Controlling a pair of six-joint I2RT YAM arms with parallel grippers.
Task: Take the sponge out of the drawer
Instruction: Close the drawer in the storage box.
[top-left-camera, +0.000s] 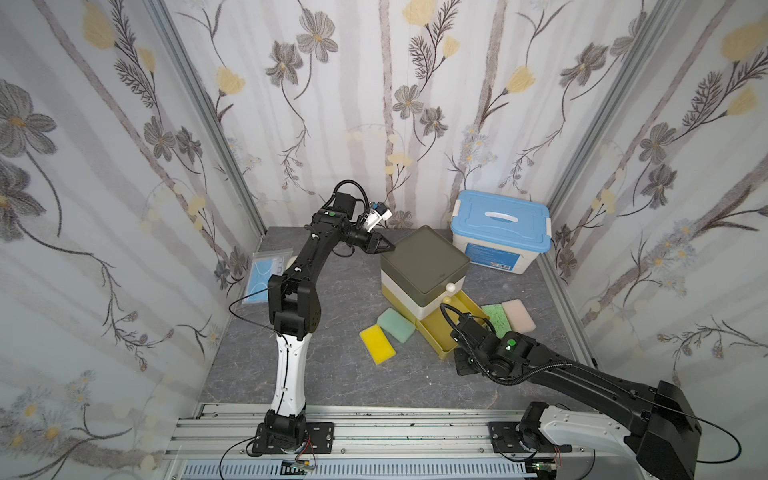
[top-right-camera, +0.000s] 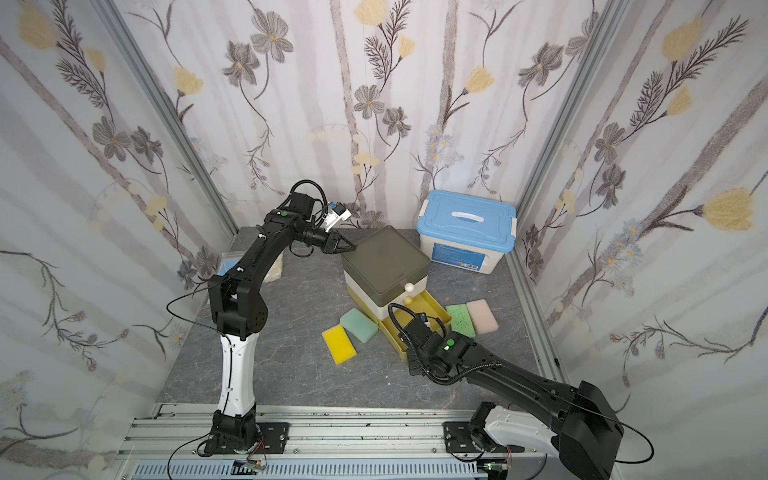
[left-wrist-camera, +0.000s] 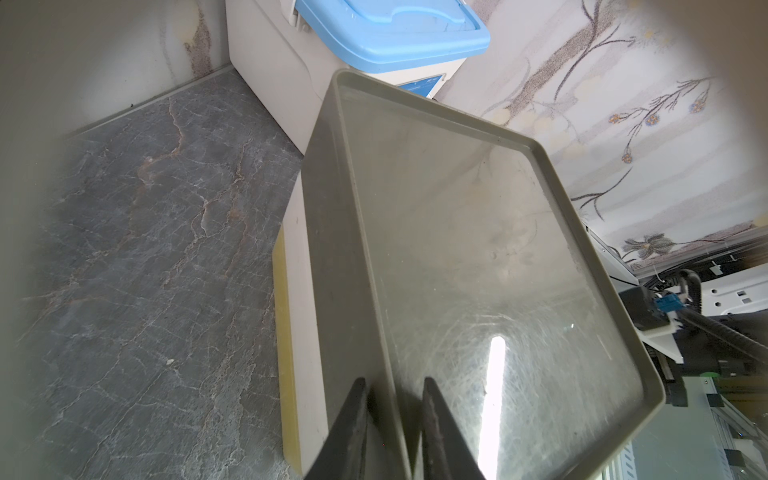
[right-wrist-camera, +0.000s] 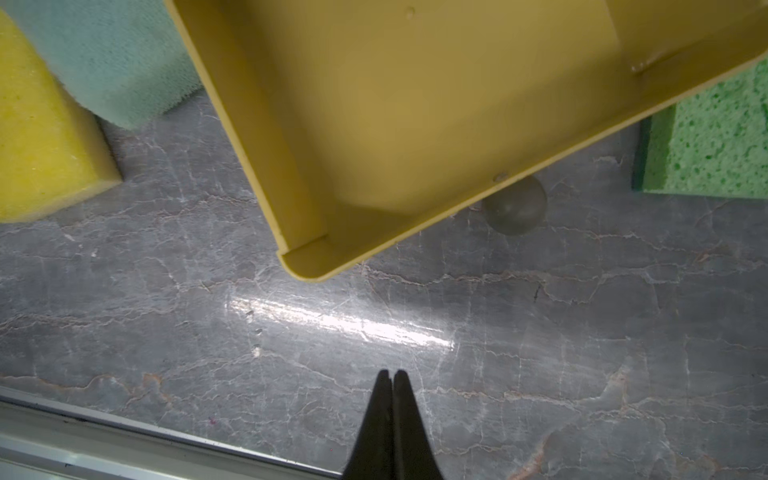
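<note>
The drawer unit (top-left-camera: 424, 262) has an olive top, a white middle and a yellow bottom drawer (top-left-camera: 434, 330) pulled open. In the right wrist view the drawer (right-wrist-camera: 415, 124) shows nothing inside. Several sponges lie on the table beside it: yellow sponge (top-left-camera: 377, 344), teal sponge (top-left-camera: 397, 325), green sponge (top-left-camera: 496, 318), pink sponge (top-left-camera: 518, 316). My left gripper (left-wrist-camera: 395, 386) is shut on the raised rim of the unit's top (left-wrist-camera: 478, 249), at its back left corner (top-left-camera: 390, 246). My right gripper (right-wrist-camera: 391, 374) is shut and empty, over bare table in front of the drawer's near corner.
A white box with a blue lid (top-left-camera: 500, 230) stands behind the drawer unit at the back right. A clear bag of blue masks (top-left-camera: 266, 270) lies by the left wall. The open drawer's round knob (right-wrist-camera: 515, 208) sticks out toward my right arm. Metal rails run along the front.
</note>
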